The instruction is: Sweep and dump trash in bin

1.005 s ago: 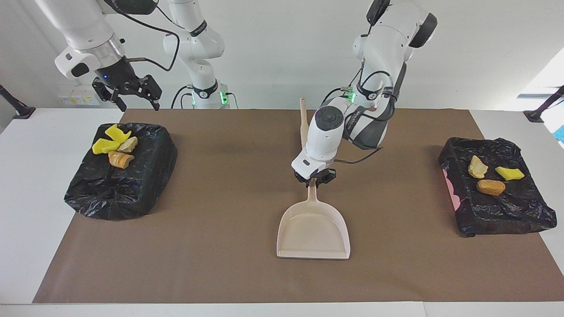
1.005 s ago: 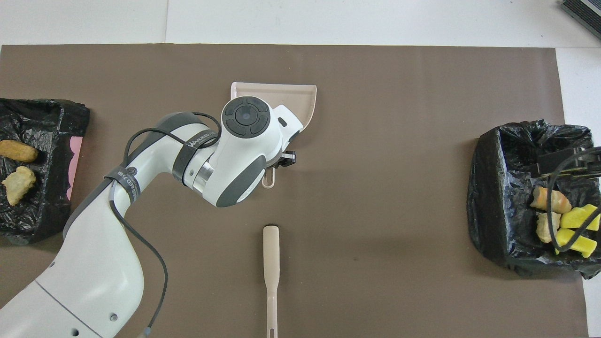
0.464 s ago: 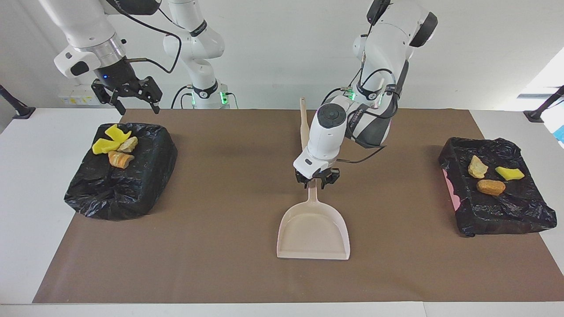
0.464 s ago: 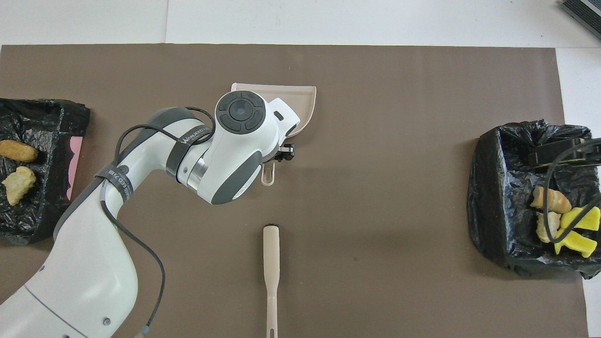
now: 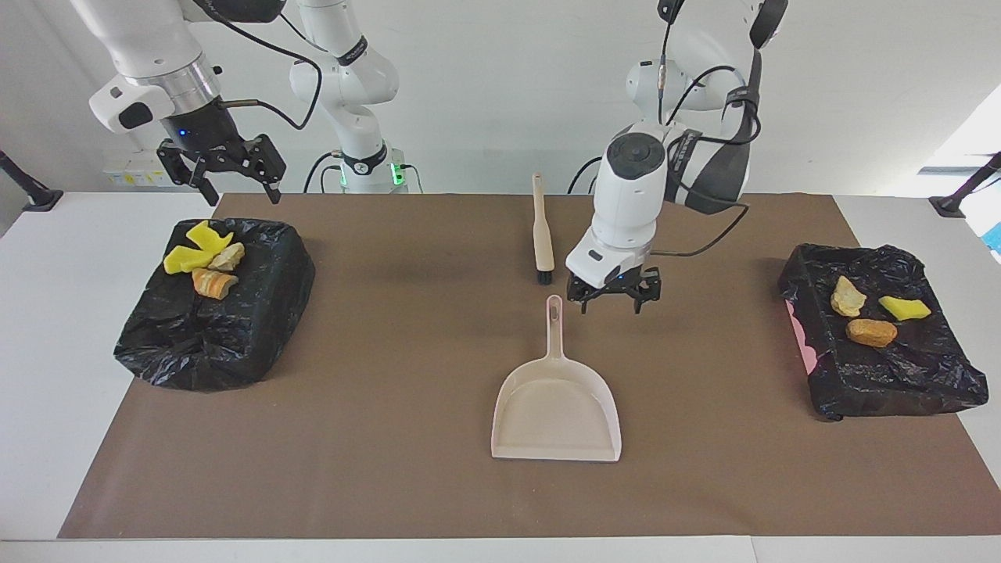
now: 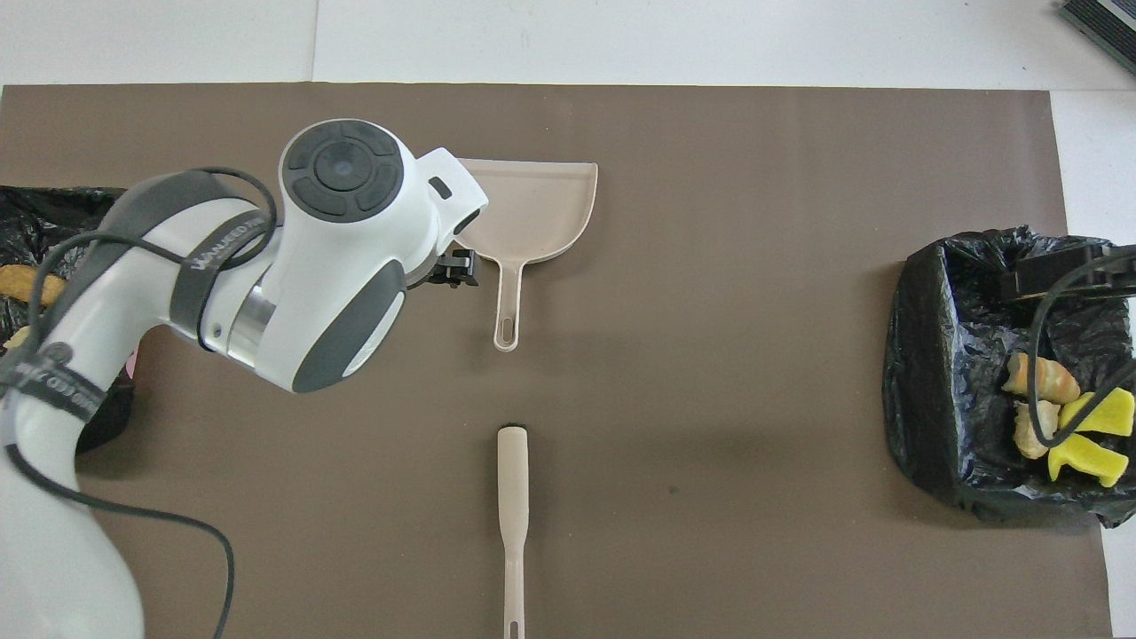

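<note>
The beige dustpan [image 5: 555, 407] [image 6: 532, 209] lies flat on the brown mat with nothing in it, its handle pointing toward the robots. My left gripper [image 5: 611, 305] hangs open well above the mat beside that handle, toward the left arm's end, touching nothing. The beige brush [image 5: 541, 234] [image 6: 512, 497] lies nearer to the robots than the dustpan. Trash [image 5: 205, 258] [image 6: 1065, 417] of yellow scraps and tan chunks rests in the black-bagged bin [image 5: 235, 328] at the right arm's end. My right gripper [image 5: 235, 184] hovers open over that bin's edge.
A second black-bagged bin [image 5: 899, 375] at the left arm's end holds two tan chunks and a yellow scrap [image 5: 903, 307]. In the overhead view my left arm covers most of it. The brown mat [image 5: 375, 438] covers the table's middle.
My left gripper opened, let go of the dustpan handle, then rose and swung toward the left arm's end. The dustpan stayed put. The right gripper drifted slightly.
</note>
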`<action>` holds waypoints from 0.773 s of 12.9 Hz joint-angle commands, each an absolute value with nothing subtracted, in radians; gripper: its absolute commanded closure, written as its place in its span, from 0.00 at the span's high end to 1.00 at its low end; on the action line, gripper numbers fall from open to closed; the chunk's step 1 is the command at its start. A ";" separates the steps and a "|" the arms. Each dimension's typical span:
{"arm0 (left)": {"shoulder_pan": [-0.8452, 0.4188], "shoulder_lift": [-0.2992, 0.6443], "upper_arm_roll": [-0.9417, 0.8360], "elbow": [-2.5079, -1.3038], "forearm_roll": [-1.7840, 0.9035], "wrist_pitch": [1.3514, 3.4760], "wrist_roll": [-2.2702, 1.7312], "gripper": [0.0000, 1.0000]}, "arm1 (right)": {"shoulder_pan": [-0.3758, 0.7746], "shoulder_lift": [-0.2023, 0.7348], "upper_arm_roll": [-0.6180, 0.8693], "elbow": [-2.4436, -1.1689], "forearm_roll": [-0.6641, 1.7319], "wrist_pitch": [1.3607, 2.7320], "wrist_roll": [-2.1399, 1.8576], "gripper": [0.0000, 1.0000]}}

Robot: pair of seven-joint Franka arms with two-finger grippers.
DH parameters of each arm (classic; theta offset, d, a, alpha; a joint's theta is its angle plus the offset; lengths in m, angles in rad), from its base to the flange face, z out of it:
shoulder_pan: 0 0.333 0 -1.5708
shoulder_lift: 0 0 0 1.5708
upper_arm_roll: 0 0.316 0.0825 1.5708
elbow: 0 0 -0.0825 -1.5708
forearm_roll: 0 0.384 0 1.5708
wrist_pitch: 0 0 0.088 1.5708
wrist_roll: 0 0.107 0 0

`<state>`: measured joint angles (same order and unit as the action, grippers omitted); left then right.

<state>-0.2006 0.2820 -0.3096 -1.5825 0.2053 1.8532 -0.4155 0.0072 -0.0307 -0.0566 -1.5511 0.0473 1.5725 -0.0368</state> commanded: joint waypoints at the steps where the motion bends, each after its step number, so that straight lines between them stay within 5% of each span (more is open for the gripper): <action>1: -0.202 0.103 -0.192 -1.678 0.103 1.827 -0.271 1.00 | 0.005 -0.026 -0.051 -1.539 0.038 1.566 -0.015 1.00; 10: -0.135 -0.066 -0.035 -1.541 0.044 1.499 0.037 1.00 | 0.006 -0.028 -0.051 -1.540 0.041 1.557 -0.017 1.00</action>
